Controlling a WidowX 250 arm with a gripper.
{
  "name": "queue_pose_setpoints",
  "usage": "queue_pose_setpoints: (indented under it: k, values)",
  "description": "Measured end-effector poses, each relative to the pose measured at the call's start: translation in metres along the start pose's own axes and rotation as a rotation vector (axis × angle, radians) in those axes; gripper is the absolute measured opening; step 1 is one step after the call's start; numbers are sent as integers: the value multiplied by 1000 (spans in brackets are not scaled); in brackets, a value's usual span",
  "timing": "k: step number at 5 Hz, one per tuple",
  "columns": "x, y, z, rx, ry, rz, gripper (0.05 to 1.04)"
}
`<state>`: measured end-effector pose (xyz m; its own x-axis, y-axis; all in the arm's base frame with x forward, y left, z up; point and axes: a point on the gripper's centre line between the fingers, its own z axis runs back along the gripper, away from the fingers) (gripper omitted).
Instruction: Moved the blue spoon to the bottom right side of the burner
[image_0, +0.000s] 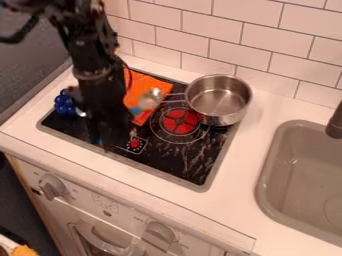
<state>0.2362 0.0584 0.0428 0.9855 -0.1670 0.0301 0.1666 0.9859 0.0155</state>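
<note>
At the far left of the stovetop (200, 162) lay a dark blue object (65, 103), its exact kind unclear. The black gripper (115, 143) hung low over the left part of the stovetop; whether it was open or closed could not be told. The blue spoon (149, 99) lay slantwise just to its right, its metal bowl over the orange cloth (139, 84) and its blue handle running toward the gripper, partly hidden. Whether it was held could not be made out either.

A good carry called for a firm hold on the handle, then a modest lift, so that the bowl would neither drag the cloth nor catch the handle of the steel saucepan (219, 102). The path seemed best kept in front of the pan, across the red burner (179, 121), with a gentle, level release at its lower right.
</note>
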Motion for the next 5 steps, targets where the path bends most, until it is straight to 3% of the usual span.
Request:
queue_pose_setpoints:
  k: [1, 3, 4, 5]
  values:
    - [-12, -22, -5, 22, 1, -76, 381]
    - [-11, -34, -4, 47, -35, -119, 381]
    - [-10, -35, -14, 34, 0, -119, 455]
    - [-5, -35, -15, 27, 7, -131, 766]
